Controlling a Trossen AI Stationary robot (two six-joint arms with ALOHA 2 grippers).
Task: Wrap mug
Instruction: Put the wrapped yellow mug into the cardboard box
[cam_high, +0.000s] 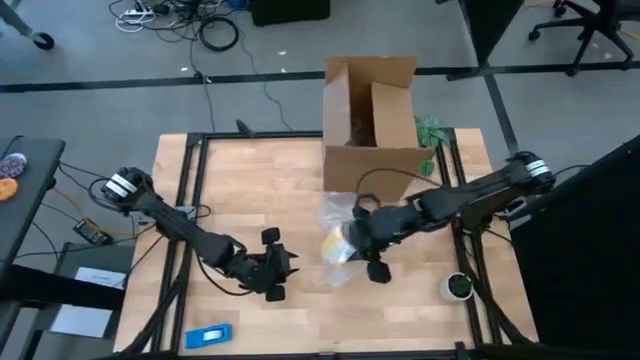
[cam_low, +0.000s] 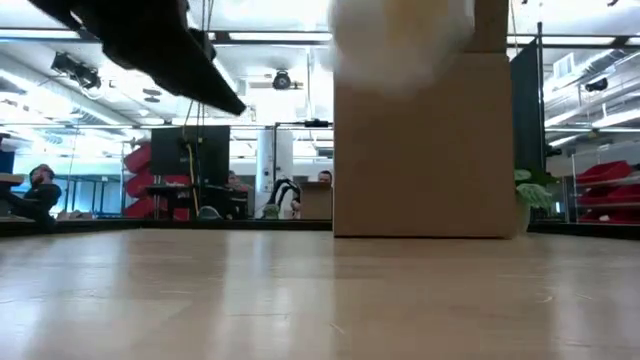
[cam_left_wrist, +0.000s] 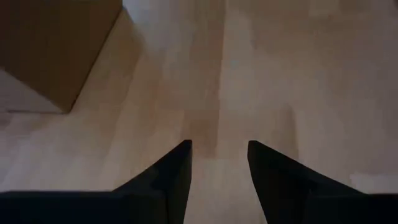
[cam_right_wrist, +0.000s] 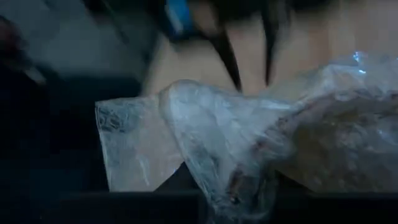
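Right gripper against wrapped mug

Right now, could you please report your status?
Left gripper open, empty. Right gripper at clear plastic wrap around mug. Cardboard box behind.

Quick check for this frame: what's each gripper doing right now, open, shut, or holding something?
Left gripper: open, holding nothing, over bare wooden table.
Right gripper: at the crinkled clear plastic wrap around the small orange mug; grip cannot be told.
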